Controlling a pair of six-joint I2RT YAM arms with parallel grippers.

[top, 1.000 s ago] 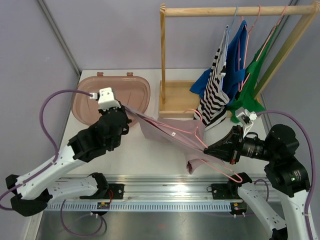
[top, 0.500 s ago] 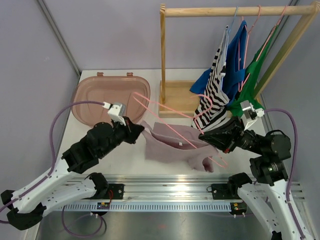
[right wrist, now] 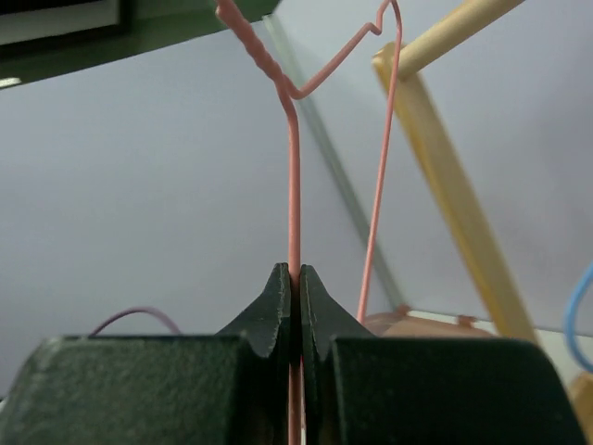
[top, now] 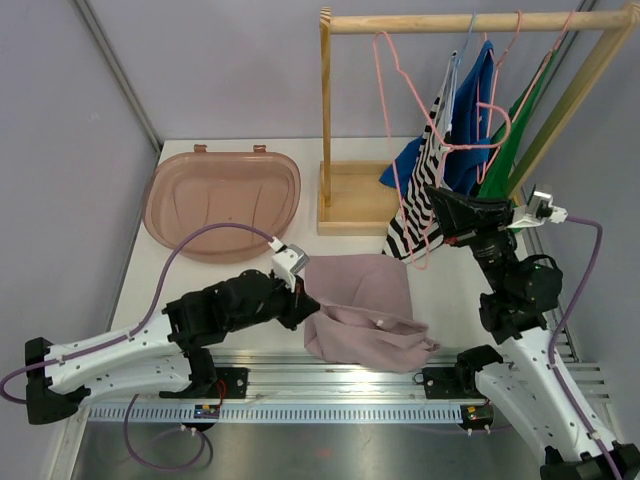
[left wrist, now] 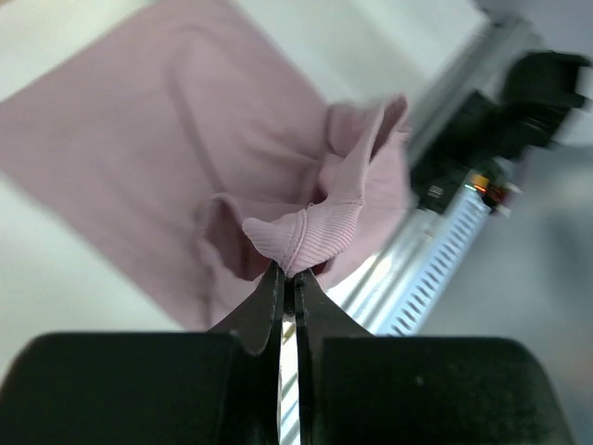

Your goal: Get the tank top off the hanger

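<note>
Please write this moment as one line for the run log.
left gripper: shut on tank top | right gripper: shut on hanger, raised by rack | tank top: off hanger, on table

Pink tub (top: 222, 195) left of wooden rack (top: 325, 120) bearing striped garment (top: 412, 215), blue garment (top: 466, 120), green garment (top: 505, 165)

Pale pink tank top (top: 358, 298), pink hanger (right wrist: 293, 185), black-and-white striped shirt (top: 424, 190)

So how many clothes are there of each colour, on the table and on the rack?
pink tank top: 1
black-and-white striped top: 1
blue top: 1
green top: 1
Total: 4
</note>
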